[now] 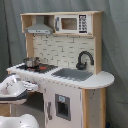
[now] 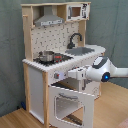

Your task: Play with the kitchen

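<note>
The kitchen [image 1: 75,47] [image 2: 37,82] of pale wood and white panels shows in both exterior views. It has a grey hood [image 1: 39,29] [image 2: 49,21], a black faucet [image 1: 84,59] [image 2: 75,39], a sink [image 1: 72,74] [image 2: 82,50] and a stovetop [image 1: 42,67] [image 2: 56,58] carrying a small metal pot [image 1: 31,62] [image 2: 46,56]. The oven door [image 2: 75,102] hangs open at the front. My gripper [image 2: 71,75] reaches in from the second exterior view's right, right at the front panel just under the stovetop and above the open door. In the first exterior view only the white arm [image 1: 12,89] shows.
A microwave [image 1: 72,23] [image 2: 77,10] sits in the top shelf. A cabinet door with a dark window [image 1: 62,107] is under the sink. Grey curtain [image 1: 115,45] hangs behind, and a wooden floor [image 2: 20,120] lies below.
</note>
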Robot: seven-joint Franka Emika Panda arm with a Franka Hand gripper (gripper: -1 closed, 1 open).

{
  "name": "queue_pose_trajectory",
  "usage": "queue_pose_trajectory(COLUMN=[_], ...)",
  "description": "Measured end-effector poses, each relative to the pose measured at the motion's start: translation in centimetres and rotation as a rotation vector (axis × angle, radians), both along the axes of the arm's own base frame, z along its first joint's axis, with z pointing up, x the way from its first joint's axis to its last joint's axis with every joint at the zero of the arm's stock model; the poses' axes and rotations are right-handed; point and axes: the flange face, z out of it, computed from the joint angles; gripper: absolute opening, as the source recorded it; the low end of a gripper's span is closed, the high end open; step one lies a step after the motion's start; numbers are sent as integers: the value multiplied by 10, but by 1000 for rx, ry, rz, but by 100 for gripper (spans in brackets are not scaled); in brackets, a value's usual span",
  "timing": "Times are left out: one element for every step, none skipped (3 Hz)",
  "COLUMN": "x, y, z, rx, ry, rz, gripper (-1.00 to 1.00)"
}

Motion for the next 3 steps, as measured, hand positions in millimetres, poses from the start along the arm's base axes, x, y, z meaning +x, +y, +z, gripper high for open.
queue_pose_trajectory(x=[-2, -3, -2], y=[-10, -9, -10], z=[3, 1, -3], rx=[-1, -51, -53], ry=[48, 14, -37], rz=[36, 56, 46], gripper=[100, 100, 100])
